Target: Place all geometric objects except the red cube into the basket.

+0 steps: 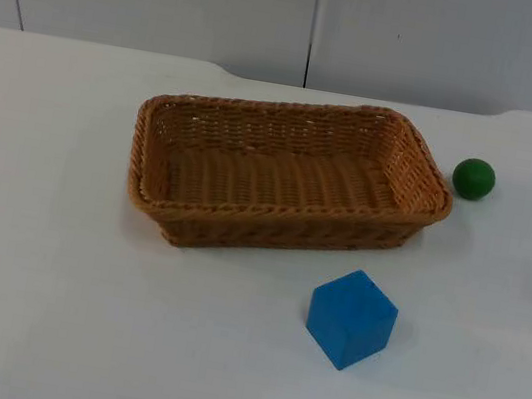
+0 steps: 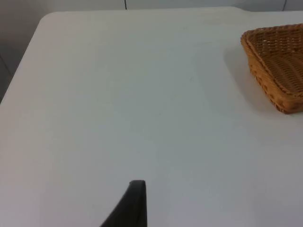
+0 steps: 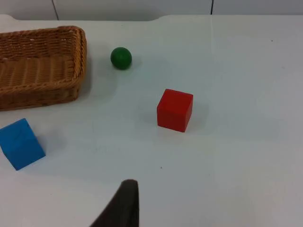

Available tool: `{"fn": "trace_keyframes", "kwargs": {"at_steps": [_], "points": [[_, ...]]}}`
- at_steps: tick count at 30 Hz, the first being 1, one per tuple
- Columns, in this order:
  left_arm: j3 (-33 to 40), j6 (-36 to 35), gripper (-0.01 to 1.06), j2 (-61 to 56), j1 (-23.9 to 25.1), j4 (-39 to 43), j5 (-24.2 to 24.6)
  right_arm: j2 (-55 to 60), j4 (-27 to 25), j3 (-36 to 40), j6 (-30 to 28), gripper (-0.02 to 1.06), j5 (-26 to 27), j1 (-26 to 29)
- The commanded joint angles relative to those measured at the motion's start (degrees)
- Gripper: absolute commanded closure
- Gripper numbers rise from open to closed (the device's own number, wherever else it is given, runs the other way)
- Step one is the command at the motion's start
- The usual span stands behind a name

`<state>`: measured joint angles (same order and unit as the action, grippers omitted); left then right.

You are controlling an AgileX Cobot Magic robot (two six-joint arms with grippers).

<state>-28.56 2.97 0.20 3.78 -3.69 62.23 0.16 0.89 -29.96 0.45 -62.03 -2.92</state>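
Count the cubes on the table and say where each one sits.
2. The blue cube sits in front of the basket, near its right end. The red cube sits farther right, apart from the green ball. Neither is in the basket.

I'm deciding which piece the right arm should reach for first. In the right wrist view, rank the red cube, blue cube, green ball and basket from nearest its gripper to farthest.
1. Red cube, nearest the fingertip.
2. Blue cube, off toward the basket.
3. The basket's near end.
4. Green ball, farthest.
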Motion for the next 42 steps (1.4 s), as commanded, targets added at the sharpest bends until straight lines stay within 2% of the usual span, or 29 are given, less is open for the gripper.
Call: {"fn": "trace_keyframes", "kwargs": {"at_steps": [1,7,12,14,18,21,26,32,37,38,41,42], "points": [[0.13,-0.23,0.03,-0.20,0.08,-0.05,-0.61,-0.16,-0.11,-0.35,0.00,-0.01,0.26,0.41],[-3.83,-0.36,0.03,5.69,0.08,-1.53,-0.61,7.19,0.00,-5.60,0.00,-0.01,1.29,0.41],[-8.64,-0.45,0.03,17.95,0.08,-3.29,-2.07,22.11,0.00,-10.79,0.00,-0.01,7.49,0.41],[-9.14,-0.45,0.03,19.34,0.08,-3.72,-2.25,23.57,0.00,-11.17,0.00,-0.01,8.13,0.41],[-13.37,-0.19,0.03,30.70,0.08,-7.13,-2.66,35.54,-0.16,-13.09,0.00,-0.01,13.64,0.41],[-14.07,-0.07,0.03,33.90,0.08,-7.13,-2.80,39.34,-0.16,-13.19,0.00,-0.01,15.02,0.41],[-14.17,4.52,0.05,40.99,0.08,-9.00,-2.74,48.95,-0.02,-13.19,0.00,-0.01,16.99,0.41],[-14.20,9.97,0.07,44.86,0.08,-13.85,-2.62,52.23,-0.02,-13.19,0.00,-0.01,17.08,0.41],[-14.33,20.74,0.07,50.54,-0.17,-25.92,-3.12,52.24,-0.02,-13.19,0.00,-0.01,17.74,0.41],[-14.33,20.74,0.07,50.54,-0.17,-25.92,-3.12,52.24,-0.02,-13.19,0.00,-0.01,17.74,0.41],[-14.84,22.56,0.07,54.84,-4.39,-27.69,-5.37,52.24,-0.02,-13.19,0.00,-0.01,17.74,0.41],[-15.25,21.62,0.07,57.09,-8.33,-26.96,-7.54,52.24,-0.02,-13.19,0.00,-0.01,17.85,0.41]]}}
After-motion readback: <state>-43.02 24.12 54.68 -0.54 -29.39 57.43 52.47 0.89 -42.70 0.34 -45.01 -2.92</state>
